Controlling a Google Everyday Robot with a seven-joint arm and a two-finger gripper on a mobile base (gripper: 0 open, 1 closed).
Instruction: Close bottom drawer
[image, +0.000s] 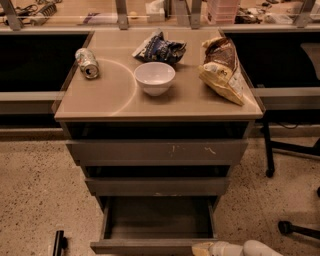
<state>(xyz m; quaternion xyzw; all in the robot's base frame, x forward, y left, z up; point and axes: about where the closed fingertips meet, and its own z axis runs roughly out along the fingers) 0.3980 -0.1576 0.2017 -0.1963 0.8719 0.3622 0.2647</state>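
Note:
The bottom drawer (157, 220) of the grey-brown cabinet stands pulled out. Its shallow box is empty and its plain front panel (145, 246) lies at the lower edge of the view. Above it sit the medium-width drawer front (157, 186) and the widest drawer front (157, 151) with pale scratch marks. My gripper (202, 248) reaches in from the lower right on a white arm (250, 248). Its pale tip lies against the right end of the bottom drawer's front panel.
The cabinet top (115, 95) bears a tipped can (87, 63), a white bowl (155, 77), a dark chip bag (159, 49) and a brown-yellow chip bag (222, 70). Chair legs and castors (285, 227) stand at the right. A black object (59, 243) lies on the speckled floor at lower left.

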